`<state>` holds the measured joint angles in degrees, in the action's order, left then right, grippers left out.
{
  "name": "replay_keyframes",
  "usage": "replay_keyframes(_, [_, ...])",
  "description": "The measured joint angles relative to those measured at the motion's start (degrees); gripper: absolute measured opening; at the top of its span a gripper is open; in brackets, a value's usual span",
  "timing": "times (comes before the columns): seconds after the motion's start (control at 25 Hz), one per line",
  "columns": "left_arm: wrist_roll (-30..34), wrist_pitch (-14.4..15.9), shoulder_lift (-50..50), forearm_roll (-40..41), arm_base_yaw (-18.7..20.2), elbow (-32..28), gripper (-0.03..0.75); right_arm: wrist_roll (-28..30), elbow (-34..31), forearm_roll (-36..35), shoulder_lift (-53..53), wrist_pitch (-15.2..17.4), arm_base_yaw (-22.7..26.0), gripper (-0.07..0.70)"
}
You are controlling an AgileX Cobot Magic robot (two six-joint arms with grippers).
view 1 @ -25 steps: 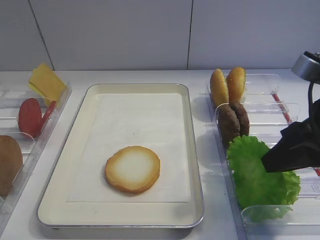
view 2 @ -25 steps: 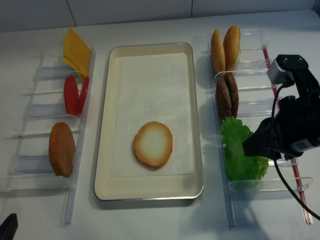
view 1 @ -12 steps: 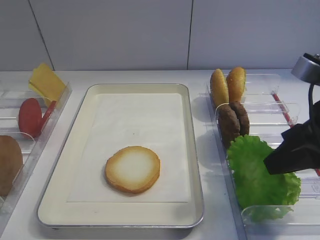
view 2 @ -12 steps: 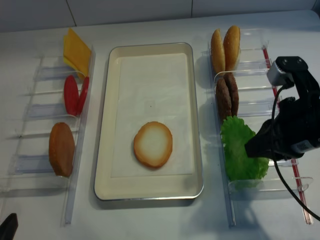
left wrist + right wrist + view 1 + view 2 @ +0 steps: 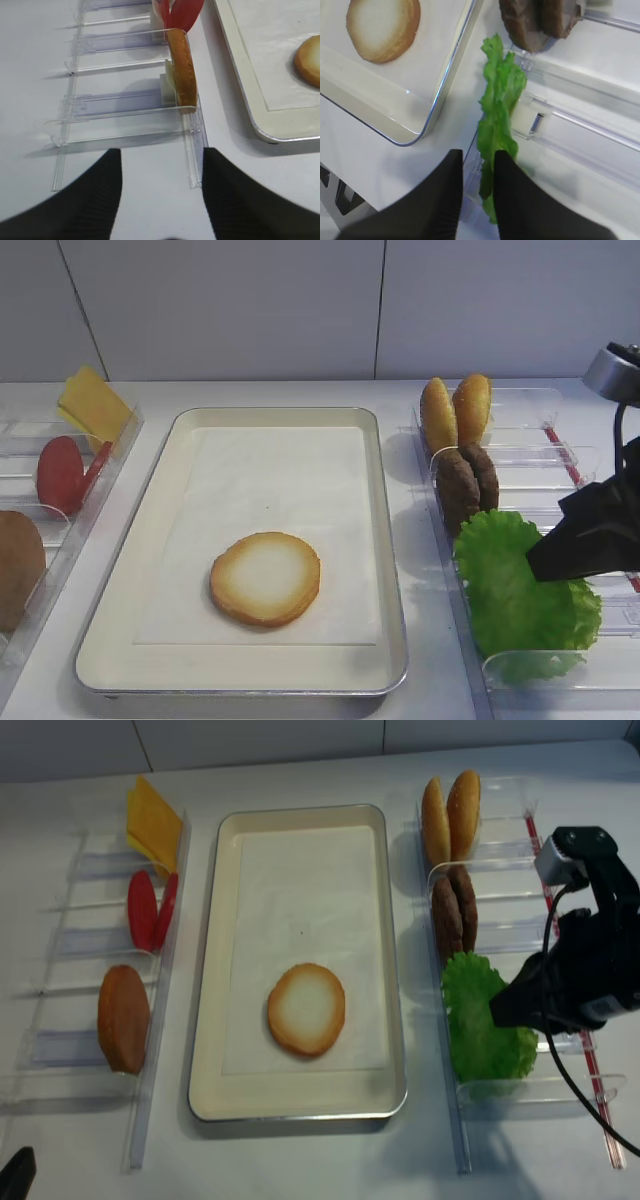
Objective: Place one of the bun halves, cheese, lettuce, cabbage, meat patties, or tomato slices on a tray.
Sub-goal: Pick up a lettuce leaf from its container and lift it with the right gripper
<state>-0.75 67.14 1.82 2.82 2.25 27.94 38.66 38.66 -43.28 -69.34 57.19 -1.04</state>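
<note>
A frilly green lettuce (image 5: 500, 580) leaf stands on edge in the front compartment of the right clear bin. My right gripper (image 5: 477, 155) reaches in from the right, jaws drawn narrow on the leaf's (image 5: 500, 95) upper edge; the leaf lies against the right finger. The overhead view has the gripper (image 5: 495, 1010) over the lettuce (image 5: 470, 1010). A toasted bun half (image 5: 266, 578) lies flat on the cream tray (image 5: 398, 620). My left gripper (image 5: 161, 152) hangs open over bare table, nothing between its fingers.
Behind the lettuce, the right bin holds two meat patties (image 5: 468, 485) and two upright bun halves (image 5: 455, 412). The left bin holds cheese (image 5: 92, 405), tomato slices (image 5: 62, 472) and a bun half (image 5: 182, 65). The tray's back half holds nothing.
The right gripper's jaws have narrowed at the lettuce and the arm has edged slightly upward. The lettuce stays in its compartment. Nothing else has moved.
</note>
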Motion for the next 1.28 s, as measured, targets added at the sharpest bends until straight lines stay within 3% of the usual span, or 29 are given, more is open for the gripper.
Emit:
replay_keyframes(0.36, [0.0,0.0,0.0,0.0,0.0,0.0,0.359,0.0,0.0,0.0,-1.8,0.0,0.0,0.187])
replay_keyframes(0.6, [0.0,0.0,0.0,0.0,0.0,0.0,0.359,-0.2,0.0,0.0,-1.8,-1.0,0.0,0.066])
replay_keyframes(0.8, [0.0,0.0,0.0,0.0,0.0,0.0,0.359,-0.6,0.0,0.0,-1.8,-1.0,0.0,0.061])
replay_keyframes(1.28, [0.0,0.0,0.0,0.0,0.0,0.0,0.359,-2.3,4.4,0.0,5.5,2.8,0.0,0.061])
